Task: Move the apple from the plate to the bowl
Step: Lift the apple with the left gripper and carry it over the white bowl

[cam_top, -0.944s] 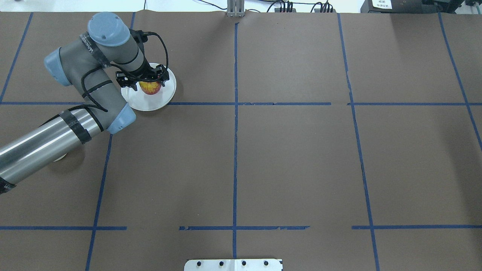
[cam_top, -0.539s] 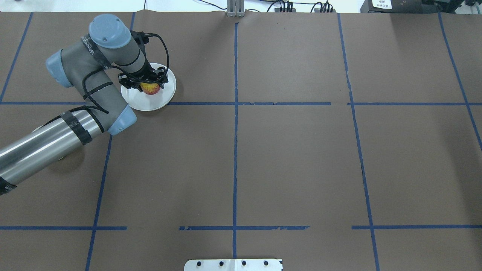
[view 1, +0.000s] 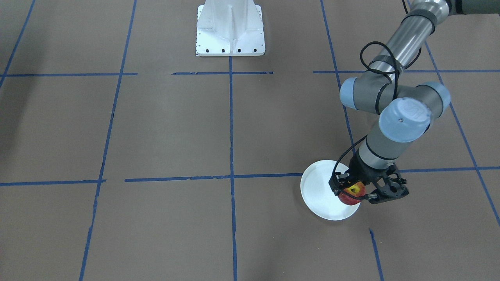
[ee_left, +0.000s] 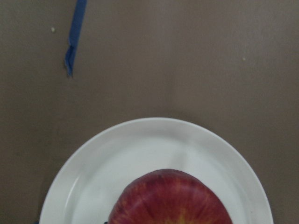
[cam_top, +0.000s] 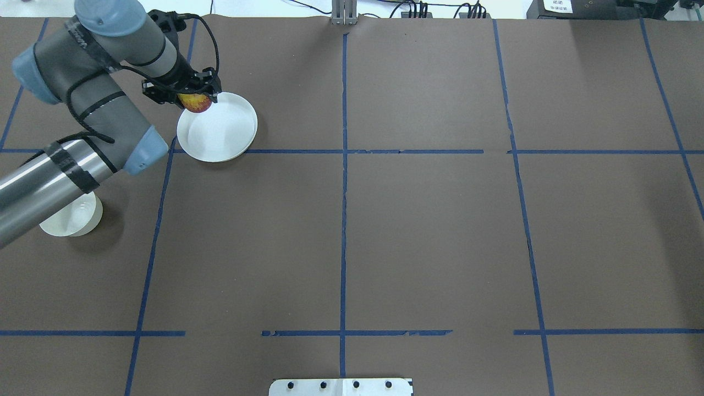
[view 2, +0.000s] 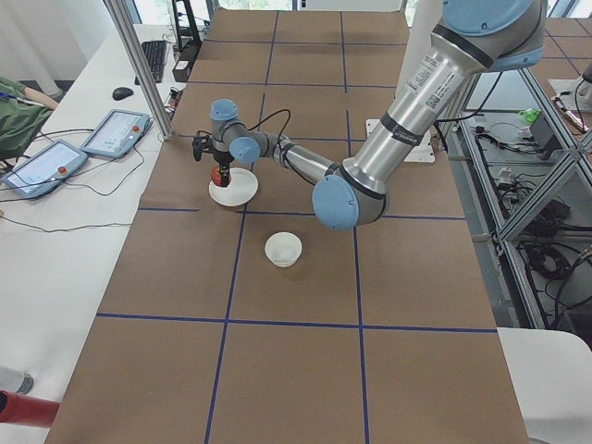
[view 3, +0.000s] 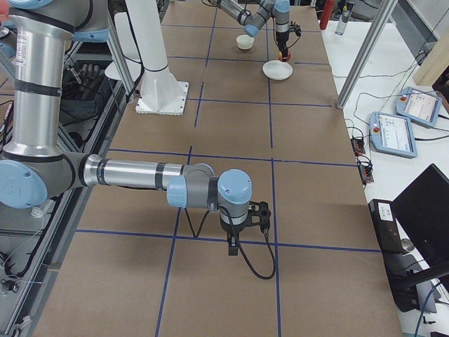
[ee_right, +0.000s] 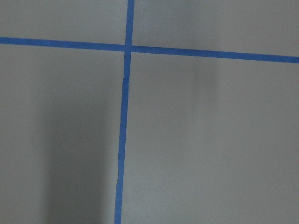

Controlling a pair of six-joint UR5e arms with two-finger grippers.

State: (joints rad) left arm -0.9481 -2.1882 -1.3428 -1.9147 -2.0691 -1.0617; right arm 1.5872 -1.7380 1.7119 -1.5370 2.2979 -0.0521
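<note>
1 apple (view 1: 350, 194) clamped tight in my left gripper (cam_top: 196, 98), held up over the plate (cam_top: 220, 135) rim, not touching it. Bowl (cam_top: 82, 217) sits well apart. Right gripper (view 3: 232, 235): fully open.

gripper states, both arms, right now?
Left gripper: closed on the apple, held above the plate rim.
Right gripper: seen only in the right side view; fully open.
</note>
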